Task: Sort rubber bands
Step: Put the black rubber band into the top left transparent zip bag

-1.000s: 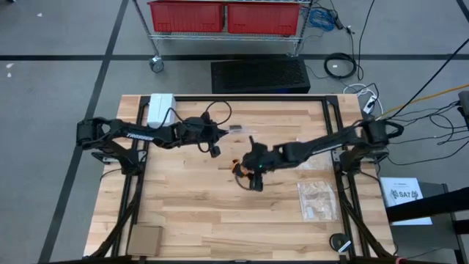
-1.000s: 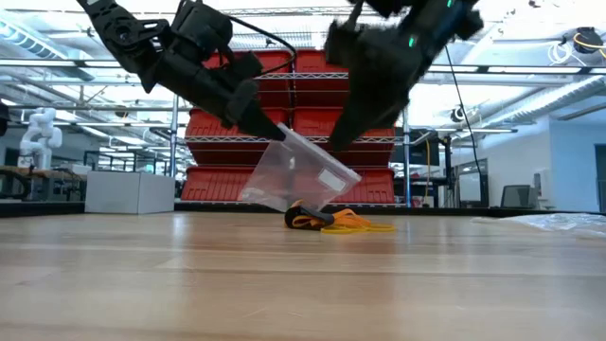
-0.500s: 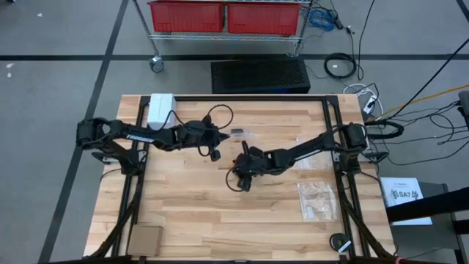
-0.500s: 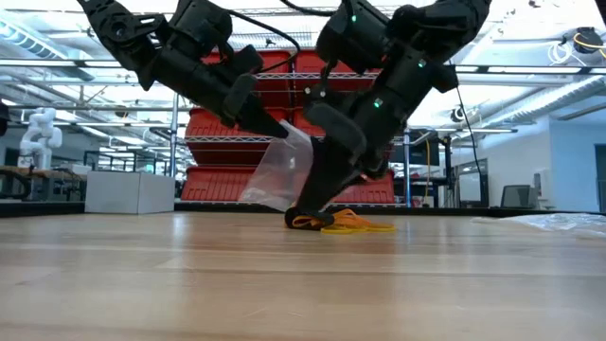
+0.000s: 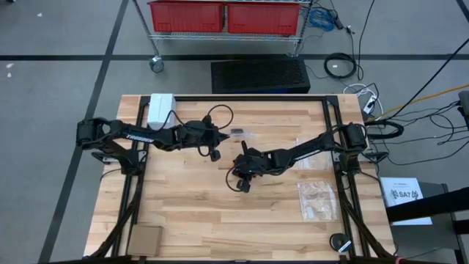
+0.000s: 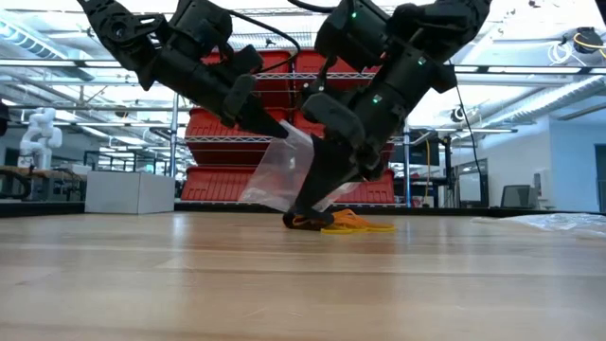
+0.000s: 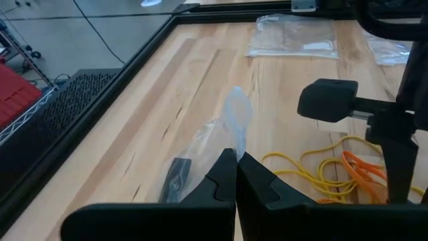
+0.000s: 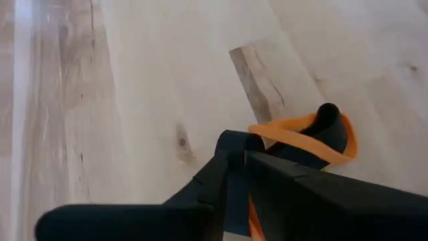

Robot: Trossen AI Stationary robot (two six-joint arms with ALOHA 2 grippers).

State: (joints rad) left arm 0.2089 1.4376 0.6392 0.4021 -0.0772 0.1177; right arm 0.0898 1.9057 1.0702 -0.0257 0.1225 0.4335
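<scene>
The rubber bands lie in a small heap on the wood table: black and orange loops, with yellow ones beside them. My right gripper is down on the heap's black-and-orange end, closing on bands. My left gripper is above the table, toward its far left of the heap, shut on a clear zip bag. A dark thing shows inside the bag. My left gripper pinches the clear bag's upper edge between its two fingertips, slanting down from the table's left. The bag hangs slanting below the fingers. My right gripper comes slanting down from the table's right. Its fingertips are closing on an orange band at the heap's edge, and the rest of the heap lies on the table.
More clear bags lie toward the table's right edge. A white box sits at the far left corner and a brown square at the near left. A black frame rims the tabletop.
My right gripper has sunk onto the rubber band heap, shifted a little toward the table's left and rolled. In the last half second its fingers have been closing at the heap. The left gripper and its bag have kept still.
</scene>
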